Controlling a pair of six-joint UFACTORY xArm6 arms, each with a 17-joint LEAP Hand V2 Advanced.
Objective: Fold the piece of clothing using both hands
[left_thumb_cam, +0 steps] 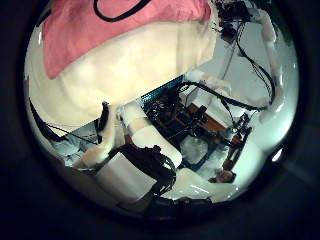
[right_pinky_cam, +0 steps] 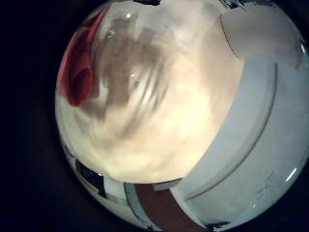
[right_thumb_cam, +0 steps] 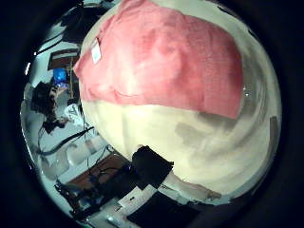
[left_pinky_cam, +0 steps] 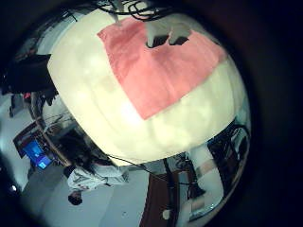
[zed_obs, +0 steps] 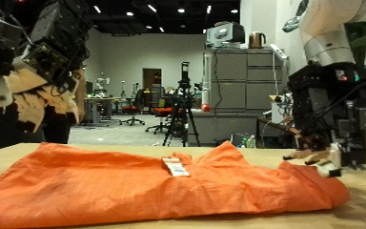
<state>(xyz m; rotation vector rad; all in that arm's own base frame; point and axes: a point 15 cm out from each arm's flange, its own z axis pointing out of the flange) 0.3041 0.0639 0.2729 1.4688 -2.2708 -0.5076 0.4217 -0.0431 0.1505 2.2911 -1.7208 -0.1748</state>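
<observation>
- the table (zed_obs: 361,205) is pale and runs across the whole near scene; in the palm views it reads as a cream, rounded top.
- the orange garment (zed_obs: 158,181) lies spread flat on the table, taking up most of its width between the two hands, with soft wrinkles and its near edge close to the table's front.
- the right thumb side palm view shows the same garment (right_thumb_cam: 161,59) as one broad sheet with bare tabletop beside it.
- the left hand (zed_obs: 37,52) hangs well above the garment's left part, clear of the cloth; its fingers point down, loosely relaxed and a little apart, pinching nothing.
- the right hand (zed_obs: 316,143) sits low at the garment's right end, its fingertips (zed_obs: 325,168) just over or perhaps touching the raised fold of the cloth edge; from here contact is hard to judge. the fingers are bent and reach left over the cloth edge, somewhat spread apart, with no cloth visibly caught between them.
- a small white label (zed_obs: 177,168) with a dark mark lies on the garment near its middle.
</observation>
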